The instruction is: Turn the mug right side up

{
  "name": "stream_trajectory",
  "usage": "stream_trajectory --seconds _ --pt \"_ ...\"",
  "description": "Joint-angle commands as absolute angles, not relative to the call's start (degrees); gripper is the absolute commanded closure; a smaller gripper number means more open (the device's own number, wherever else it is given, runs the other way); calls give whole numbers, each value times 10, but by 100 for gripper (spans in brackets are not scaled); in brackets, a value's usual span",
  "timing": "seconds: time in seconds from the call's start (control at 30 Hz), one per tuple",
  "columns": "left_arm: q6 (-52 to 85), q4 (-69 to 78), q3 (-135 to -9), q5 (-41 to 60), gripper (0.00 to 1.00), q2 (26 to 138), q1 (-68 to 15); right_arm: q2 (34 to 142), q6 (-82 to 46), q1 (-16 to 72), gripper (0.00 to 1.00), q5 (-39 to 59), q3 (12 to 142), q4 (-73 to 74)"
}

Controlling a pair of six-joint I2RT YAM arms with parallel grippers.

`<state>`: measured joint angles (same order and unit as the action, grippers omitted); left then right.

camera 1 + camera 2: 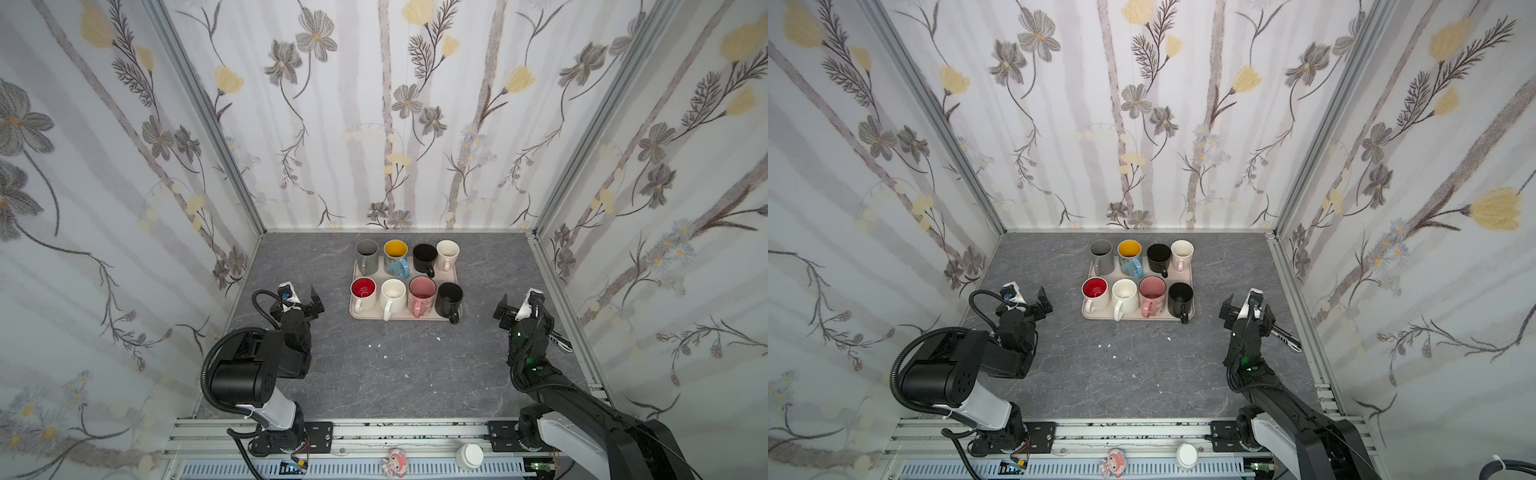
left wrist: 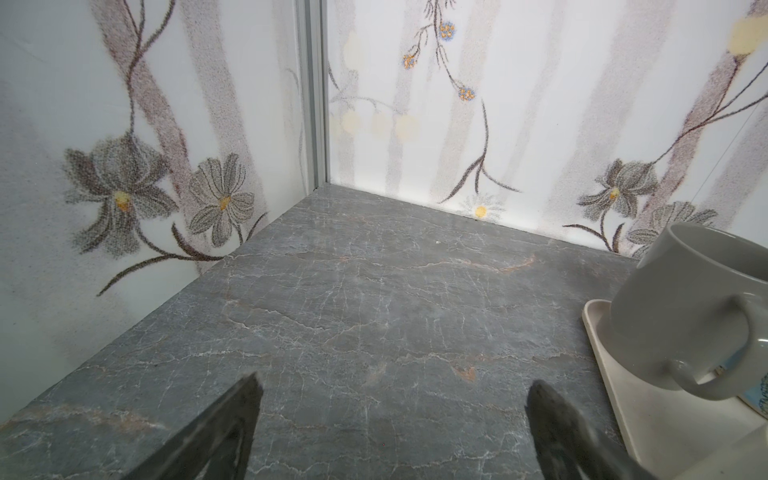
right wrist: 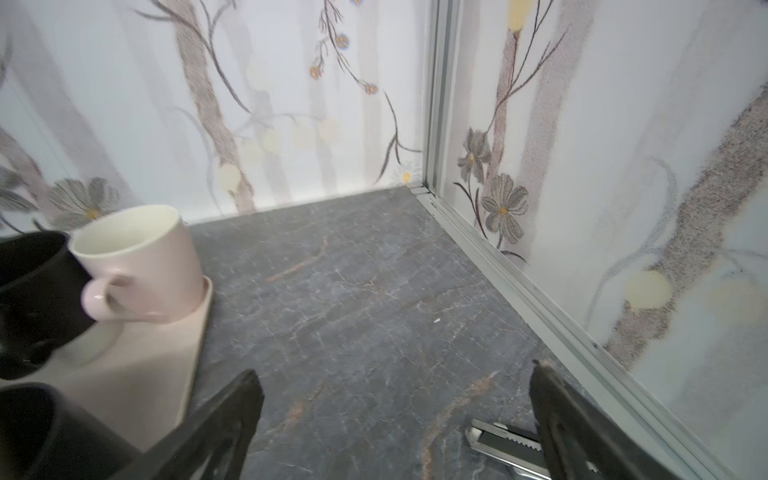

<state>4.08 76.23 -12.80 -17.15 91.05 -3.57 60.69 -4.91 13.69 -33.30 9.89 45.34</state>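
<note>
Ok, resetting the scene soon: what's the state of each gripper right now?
Left black parallel gripper: open, holding nothing.
Right black parallel gripper: open, holding nothing.

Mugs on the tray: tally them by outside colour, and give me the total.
Grey mug: 1
Blue mug, yellow inside: 1
Black mugs: 2
Pink mugs: 2
White mugs, one red inside: 2
Total: 8
</note>
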Motion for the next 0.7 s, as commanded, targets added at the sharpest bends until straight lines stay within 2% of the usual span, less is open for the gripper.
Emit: stream_trajectory --seconds 0.0,0.07,0.27,0.33,0.4,0.67 --pt "44 790 -128 -176 0 911 -35 672 -12 112 1 -280 87 607" --pt "45 788 -129 -176 0 911 -36 724 -4 89 0 -229 71 703" --pt "44 788 -129 -176 0 911 -35 876 -13 45 1 -153 80 845" --pt "45 788 -129 -176 0 910 -35 851 -28 36 1 -134 127 704" --pt "45 788 -129 -176 0 911 -35 868 -32 16 0 -98 112 765" --pt "45 788 -128 -176 0 911 -35 864 -33 17 0 -106 109 760"
